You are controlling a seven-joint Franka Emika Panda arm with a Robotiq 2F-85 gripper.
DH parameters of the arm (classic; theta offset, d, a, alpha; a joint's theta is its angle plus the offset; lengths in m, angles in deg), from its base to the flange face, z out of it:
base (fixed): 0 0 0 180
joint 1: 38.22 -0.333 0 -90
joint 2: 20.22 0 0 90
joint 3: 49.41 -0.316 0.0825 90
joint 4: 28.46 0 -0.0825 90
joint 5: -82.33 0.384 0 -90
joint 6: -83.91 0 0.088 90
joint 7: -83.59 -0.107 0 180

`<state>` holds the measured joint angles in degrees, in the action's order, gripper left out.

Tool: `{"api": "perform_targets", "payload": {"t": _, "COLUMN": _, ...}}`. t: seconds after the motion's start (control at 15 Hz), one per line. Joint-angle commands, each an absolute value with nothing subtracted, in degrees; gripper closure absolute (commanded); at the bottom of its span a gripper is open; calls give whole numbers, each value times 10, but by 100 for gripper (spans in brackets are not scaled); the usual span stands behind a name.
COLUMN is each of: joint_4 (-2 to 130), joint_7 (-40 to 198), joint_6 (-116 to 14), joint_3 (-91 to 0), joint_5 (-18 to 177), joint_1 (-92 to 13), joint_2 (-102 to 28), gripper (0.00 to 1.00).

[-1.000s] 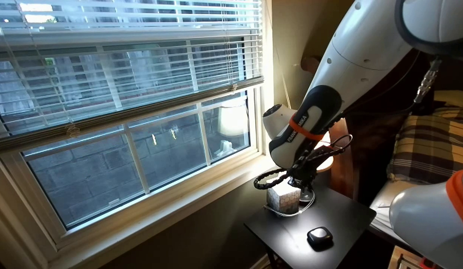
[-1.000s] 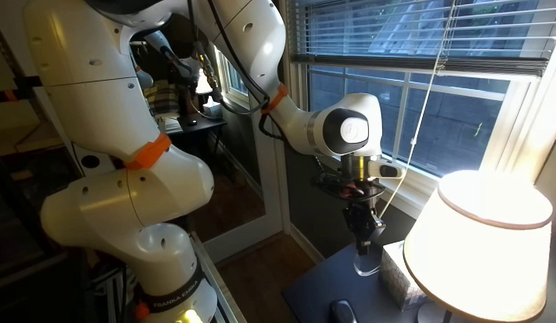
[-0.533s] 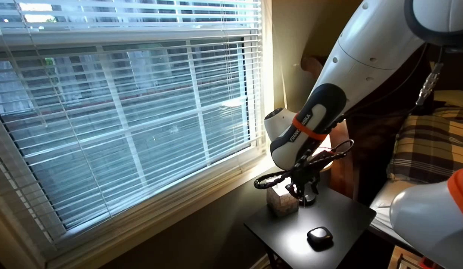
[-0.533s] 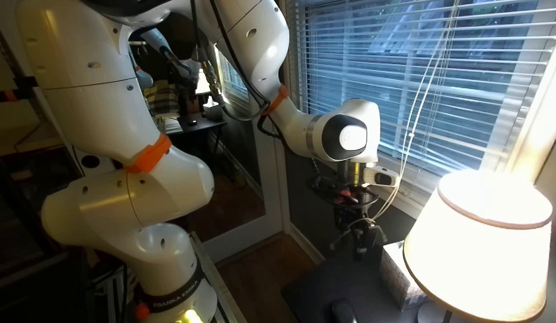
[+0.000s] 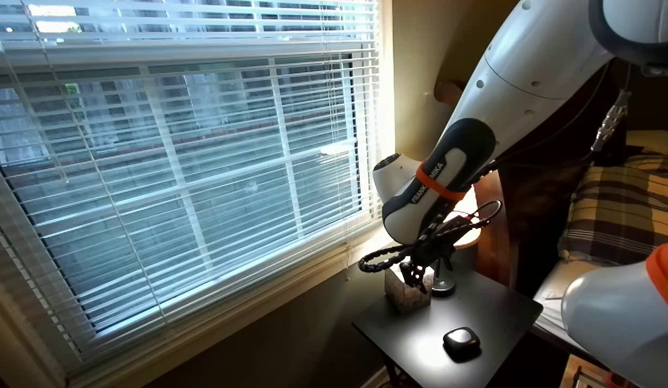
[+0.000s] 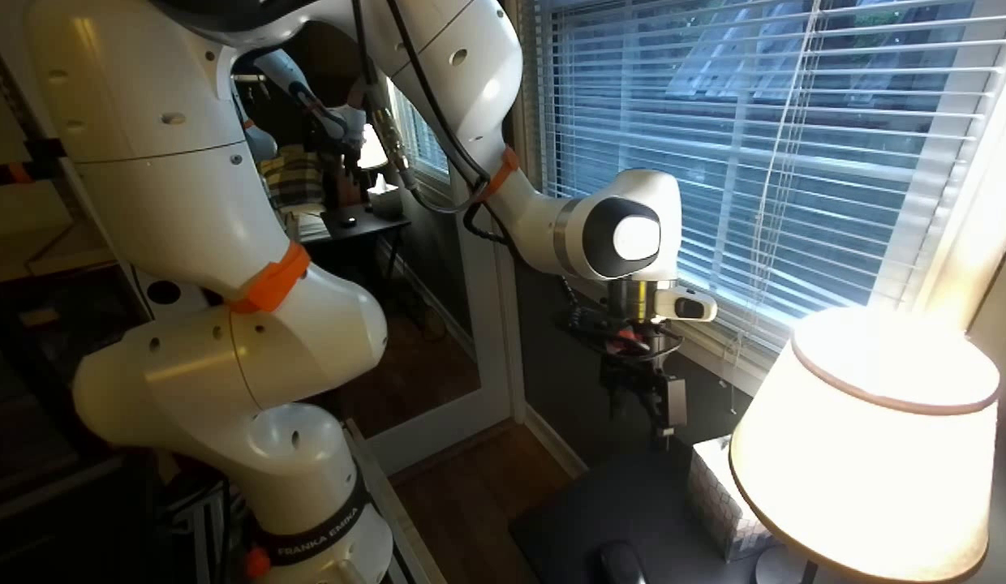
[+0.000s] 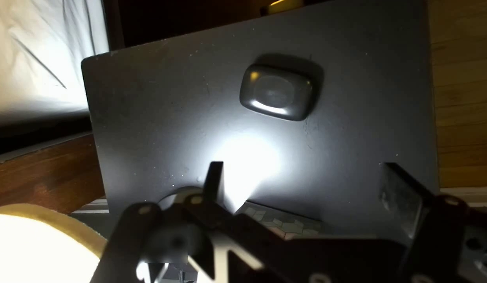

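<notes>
Black table (image 5: pixel 495 310), lit lamp (image 6: pixel 864 454), white window blinds (image 5: pixel 194 156)

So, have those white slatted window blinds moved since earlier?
Yes, down: in an exterior view, the white slatted blinds earlier ended well above the long pale windowsill; now they reach about its level.

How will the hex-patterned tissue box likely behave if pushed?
Probably slides rather than rolls: the tissue box has flat faces and square edges. Likely light and dentable, since its patterned sides look like cardboard. It could bump the lamp's base, close beside it.
</notes>
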<state>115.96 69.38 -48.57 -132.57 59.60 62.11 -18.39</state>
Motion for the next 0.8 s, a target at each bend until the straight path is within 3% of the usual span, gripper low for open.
{"api": "perform_targets", "payload": {"t": 0.0, "joint_4": 1156, "joint_7": 701, "joint_6": -475, "joint_3": -1327, "joint_5": 603, "joint_1": 619, "joint_2": -195, "gripper": 0}}
{"api": "perform_targets", "payload": {"t": 0.73, "joint_4": 1057, "joint_7": 699, "joint_6": -577, "joint_3": -1333, "joint_5": 618, "joint_1": 579, "joint_2": -185, "gripper": 0}}
